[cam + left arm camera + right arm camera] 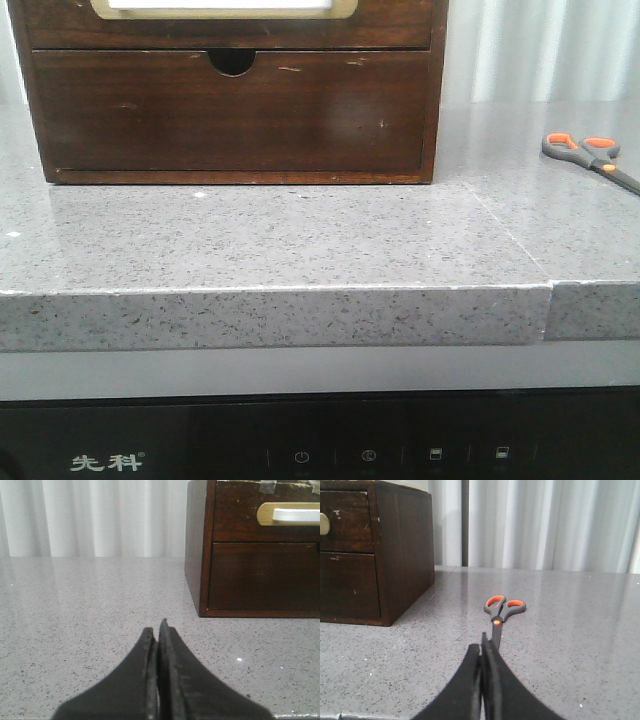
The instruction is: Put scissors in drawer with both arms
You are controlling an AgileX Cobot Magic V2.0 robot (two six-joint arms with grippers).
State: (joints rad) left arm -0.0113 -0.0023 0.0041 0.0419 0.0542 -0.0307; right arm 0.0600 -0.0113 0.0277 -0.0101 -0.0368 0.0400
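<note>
The scissors (590, 157), with grey handles and orange-lined loops, lie flat on the grey counter at the far right; they also show in the right wrist view (501, 611), just beyond my fingertips. The drawer (225, 22) with the cream gold-rimmed panel is the upper one of the dark wooden cabinet and is shut; it also shows in the left wrist view (265, 515). My left gripper (156, 629) is shut and empty above the bare counter, left of the cabinet. My right gripper (483, 647) is shut and empty, pointing at the scissors' blade. Neither arm shows in the front view.
The lower drawer front (230, 110) has a semicircular notch and scratches. The counter (300, 240) has a seam at the right (510, 235) and a front edge near me. White curtains (535, 525) hang behind.
</note>
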